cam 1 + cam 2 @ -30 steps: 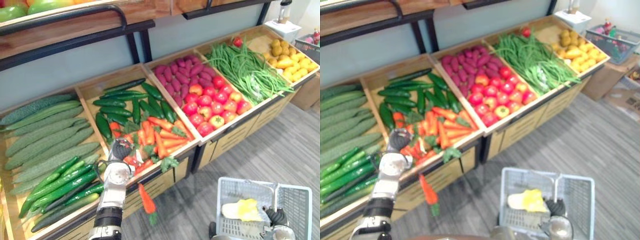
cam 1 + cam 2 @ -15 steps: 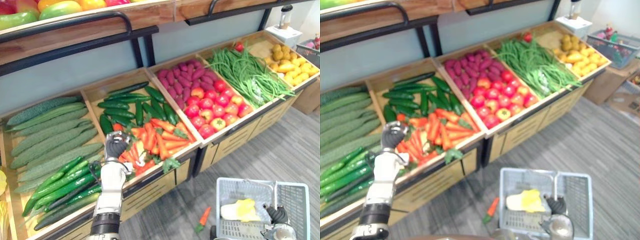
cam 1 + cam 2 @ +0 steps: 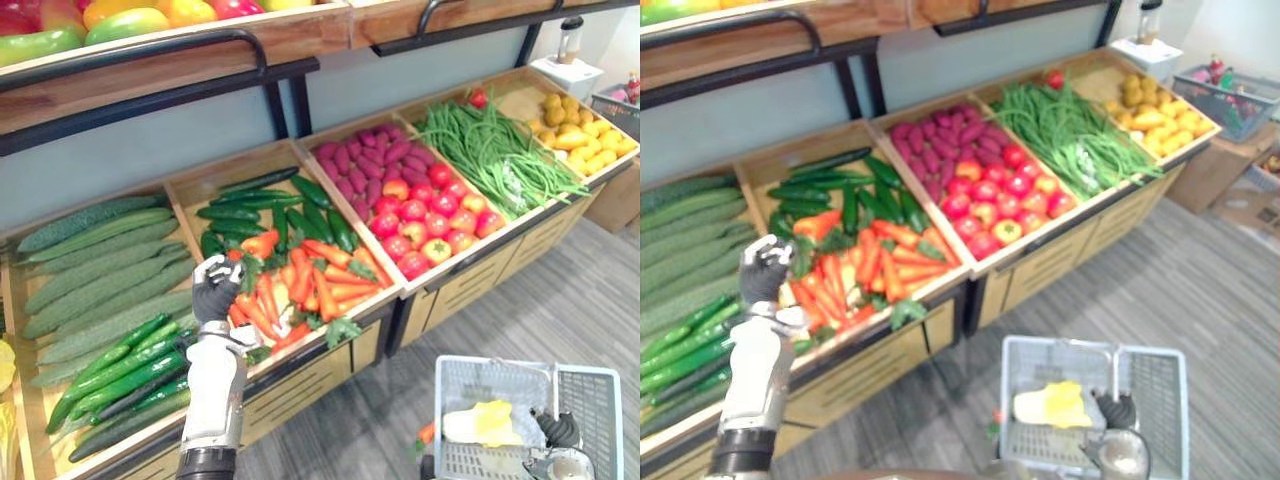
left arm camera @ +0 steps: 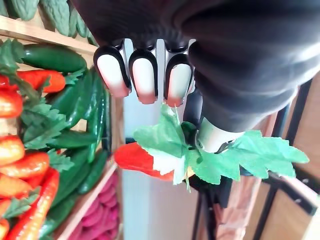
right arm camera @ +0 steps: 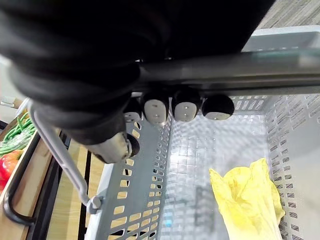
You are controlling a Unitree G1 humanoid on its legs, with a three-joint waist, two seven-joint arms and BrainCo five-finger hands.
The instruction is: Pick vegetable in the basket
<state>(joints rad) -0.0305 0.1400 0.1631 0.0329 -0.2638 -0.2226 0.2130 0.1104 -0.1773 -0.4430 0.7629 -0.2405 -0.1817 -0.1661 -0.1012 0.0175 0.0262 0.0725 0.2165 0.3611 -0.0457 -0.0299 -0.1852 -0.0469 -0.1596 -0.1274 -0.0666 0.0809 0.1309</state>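
- The left hand is raised over the near-left corner of a slanted wooden crate holding loose orange carrots on its near side and dark green cucumbers on its far side.
- This hand pinches a single orange-red carrot with green cloth-like leaves between thumb and curled fingers. The grip is at the leafy end, and the root points away from the palm.
- From the head views, that carrot sits just above the pile, on the far side of the hand.
- A grey perforated plastic basket is over the grey floor, near and to the right, well apart from the held carrot.
- The right hand has its fingers wrapped round the basket's grey bar handle.
- A pale yellow leafy vegetable lies inside the basket.
- A small bit of orange shows just beside the basket's left wall; it is part of a carrot.
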